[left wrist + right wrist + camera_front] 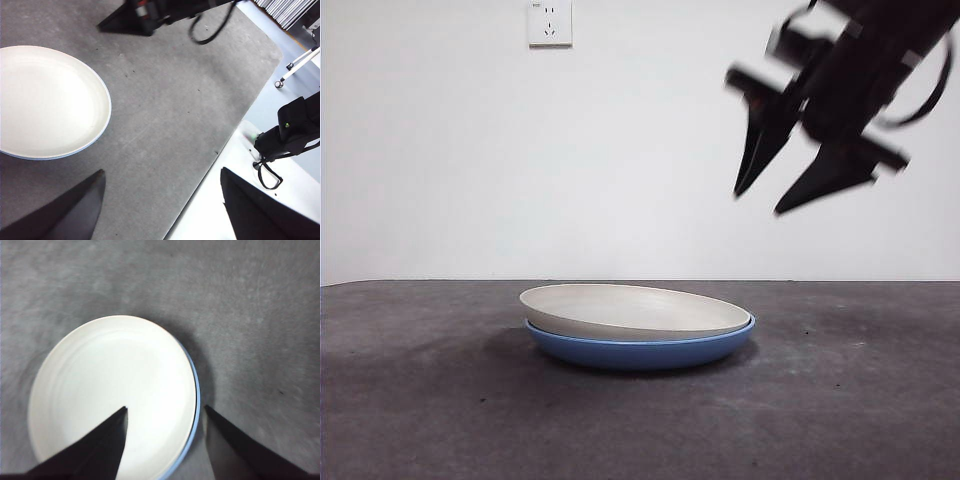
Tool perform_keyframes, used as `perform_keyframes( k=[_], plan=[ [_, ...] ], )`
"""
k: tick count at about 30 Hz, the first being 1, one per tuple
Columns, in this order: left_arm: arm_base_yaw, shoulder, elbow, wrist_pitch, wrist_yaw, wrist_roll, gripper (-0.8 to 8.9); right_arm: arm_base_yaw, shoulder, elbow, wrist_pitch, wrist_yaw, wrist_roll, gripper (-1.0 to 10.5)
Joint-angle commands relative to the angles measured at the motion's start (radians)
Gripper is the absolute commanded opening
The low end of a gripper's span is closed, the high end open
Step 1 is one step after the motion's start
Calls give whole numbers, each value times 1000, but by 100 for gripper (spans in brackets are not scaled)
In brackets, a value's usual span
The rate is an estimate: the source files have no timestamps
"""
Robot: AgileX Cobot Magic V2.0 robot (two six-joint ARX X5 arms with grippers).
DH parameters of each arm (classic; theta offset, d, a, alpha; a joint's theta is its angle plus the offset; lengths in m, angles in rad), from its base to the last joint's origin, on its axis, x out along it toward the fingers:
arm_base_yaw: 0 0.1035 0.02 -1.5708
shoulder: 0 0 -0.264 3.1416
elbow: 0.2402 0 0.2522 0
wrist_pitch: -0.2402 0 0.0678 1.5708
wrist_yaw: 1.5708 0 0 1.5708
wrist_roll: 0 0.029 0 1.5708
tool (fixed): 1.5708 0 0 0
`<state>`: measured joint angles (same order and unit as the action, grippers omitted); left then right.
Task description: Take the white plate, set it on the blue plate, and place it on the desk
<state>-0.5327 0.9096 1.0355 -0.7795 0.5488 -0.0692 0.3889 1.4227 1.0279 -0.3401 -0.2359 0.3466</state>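
The white plate (630,308) lies in the blue plate (640,353), slightly tilted and shifted left, at the middle of the desk (840,400). My right gripper (758,204) hangs open in the air, up and to the right of the stack, with nothing in it. In the right wrist view it (165,408) looks down on the white plate (110,390), with the blue plate's rim (196,400) showing as a thin arc. My left gripper (162,170) is open and empty, high above the desk near its edge, well aside from the white plate (50,100).
A wall socket (549,22) sits on the white wall behind. In the left wrist view the desk edge (210,165) borders a white surface with a black device (295,125), and a stand leg (295,70) is on the floor. The right arm (150,12) comes in from the upper right.
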Motion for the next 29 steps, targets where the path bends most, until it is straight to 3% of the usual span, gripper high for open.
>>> perform_keyframes(
  k=[1,5,15,20,29],
  plan=[
    [-4,6,8,9,2,6,371,11,-84,22,-73,-3,-76,238],
    [-4,6,8,10,2,5,371,15,-221,22,-193,-17,-126,238],
    [-4,6,8,9,2,5,371,15,-455,21,-494,-185,-179,238],
    [-4,6,8,9,2,5,371,20,-519,21,-640,-225,-214,238],
    [-4,6,8,8,2,5,371,28,-570,21,-679,-228,-232,238]
  ],
)
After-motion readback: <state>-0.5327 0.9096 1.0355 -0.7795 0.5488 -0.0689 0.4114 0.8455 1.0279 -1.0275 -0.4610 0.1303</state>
